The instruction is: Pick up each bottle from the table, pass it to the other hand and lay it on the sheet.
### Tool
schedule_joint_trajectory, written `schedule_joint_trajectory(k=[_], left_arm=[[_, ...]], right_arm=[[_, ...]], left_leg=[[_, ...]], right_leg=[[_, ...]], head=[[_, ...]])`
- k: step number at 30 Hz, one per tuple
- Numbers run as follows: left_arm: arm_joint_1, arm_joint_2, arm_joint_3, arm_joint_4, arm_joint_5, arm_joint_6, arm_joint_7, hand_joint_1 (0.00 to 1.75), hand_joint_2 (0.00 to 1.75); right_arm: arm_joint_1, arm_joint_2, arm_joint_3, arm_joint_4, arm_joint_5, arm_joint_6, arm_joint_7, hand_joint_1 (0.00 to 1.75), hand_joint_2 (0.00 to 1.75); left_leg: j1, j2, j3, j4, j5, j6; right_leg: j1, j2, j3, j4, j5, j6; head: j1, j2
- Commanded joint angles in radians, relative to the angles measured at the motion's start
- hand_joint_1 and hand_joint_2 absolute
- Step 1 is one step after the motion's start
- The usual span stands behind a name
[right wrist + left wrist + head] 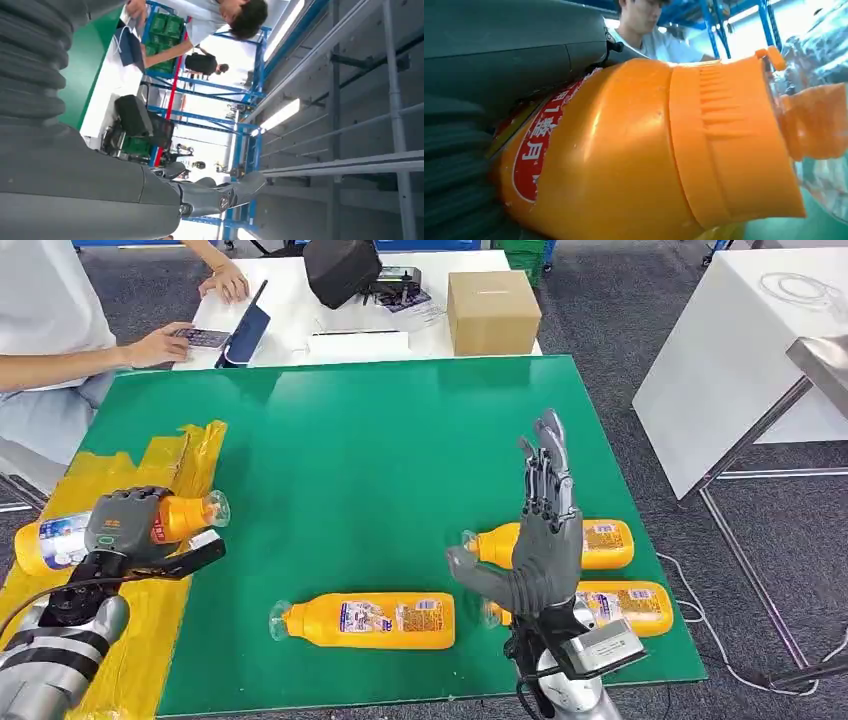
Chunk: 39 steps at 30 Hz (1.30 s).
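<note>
My left hand (125, 525) grips an orange bottle (60, 540) lying sideways over the yellow sheet (130, 640) at the table's left edge; its clear cap points toward the table's middle. Up close, the left wrist view has the same orange bottle (634, 150) with a red label against my palm. My right hand (540, 530) stands upright above the table with fingers straight and apart, holding nothing. Three more orange bottles lie on the green table (380, 440): one at the front middle (370, 620), two by the right hand (600, 543) (625, 605).
A person sits at the far left with hands (160, 345) on a white table. A cardboard box (492, 310) and a black bag (340, 268) stand beyond the green table's far edge. A white table (740, 350) stands to the right.
</note>
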Motion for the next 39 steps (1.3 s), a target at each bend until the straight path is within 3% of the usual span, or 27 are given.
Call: schedule_joint_trajectory(k=[1,8,14,15,17,29,32,34,37,39], left_arm=[[0.069,-0.002,0.061,0.021,0.240,-0.129,-0.130,1.75,1.75],[0.202,-0.015,0.080,-0.127,0.405,-0.236,-0.170,1.75,1.75],[0.190,-0.009,0.061,-0.062,0.357,-0.236,-0.112,1.75,1.75],[0.184,-0.007,0.057,-0.050,0.344,-0.235,-0.096,0.02,1.75],[0.165,-0.016,0.057,-0.012,0.299,-0.192,-0.051,0.00,1.75],[0.154,-0.041,0.071,0.031,0.297,-0.186,-0.048,0.00,1.75],[0.170,-0.064,0.107,-0.008,0.319,-0.111,-0.083,0.00,1.75],[0.210,-0.093,0.153,-0.084,0.413,-0.074,-0.176,0.00,1.75],[0.230,-0.093,0.153,-0.124,0.415,-0.078,-0.171,0.00,1.75],[0.263,-0.129,0.207,-0.210,0.577,-0.102,-0.285,0.00,1.75]], right_arm=[[-0.011,-0.018,-0.039,0.056,0.003,0.018,0.015,0.00,1.75],[-0.013,-0.016,-0.047,0.081,0.014,0.031,0.030,0.00,1.75],[-0.025,-0.017,-0.034,0.095,0.033,0.029,0.042,0.00,1.75],[-0.025,-0.018,-0.032,0.096,0.038,0.029,0.045,0.00,1.75],[-0.028,-0.019,-0.029,0.098,0.053,0.027,0.056,0.00,1.75],[-0.035,-0.023,-0.029,0.110,0.069,0.029,0.077,0.00,1.75],[-0.036,-0.030,-0.023,0.115,0.080,0.033,0.085,0.00,1.75],[-0.037,-0.040,-0.014,0.125,0.099,0.035,0.097,0.00,1.75],[-0.037,-0.041,-0.013,0.132,0.097,0.033,0.098,0.00,1.75],[-0.043,-0.054,-0.001,0.141,0.126,0.038,0.112,0.00,1.75]], left_leg=[[0.000,0.004,0.004,-0.002,-0.001,0.000],[0.000,0.002,0.002,-0.001,-0.001,0.000],[0.000,0.004,0.006,-0.002,-0.001,0.001],[0.000,0.002,0.005,-0.002,-0.001,0.001],[-0.001,0.002,0.004,-0.002,-0.001,0.001],[0.000,0.001,0.006,-0.002,0.000,0.000],[0.000,0.001,0.007,-0.002,0.000,0.001],[0.000,0.001,0.008,-0.002,0.000,0.001],[0.001,0.003,0.009,-0.002,-0.001,0.001],[0.000,0.001,0.007,-0.001,-0.001,0.001]], right_leg=[[0.000,0.002,0.004,-0.002,0.000,-0.001],[0.000,0.001,0.002,-0.002,0.000,0.000],[0.000,0.002,0.005,-0.003,0.000,-0.001],[0.000,0.001,0.004,-0.002,0.000,-0.001],[0.000,0.001,0.004,-0.001,0.000,-0.001],[0.000,0.000,0.006,-0.001,0.000,-0.001],[0.000,0.000,0.007,-0.001,0.000,-0.001],[0.000,0.000,0.008,-0.002,0.000,-0.001],[0.001,0.001,0.009,-0.004,0.000,-0.001],[0.001,0.000,0.008,-0.002,-0.001,-0.001]], head=[[0.000,0.000],[0.000,0.000],[0.000,0.000],[0.000,0.000],[0.000,0.000],[0.000,0.000],[0.000,0.000],[0.000,0.000],[0.000,0.000],[0.000,0.000]])
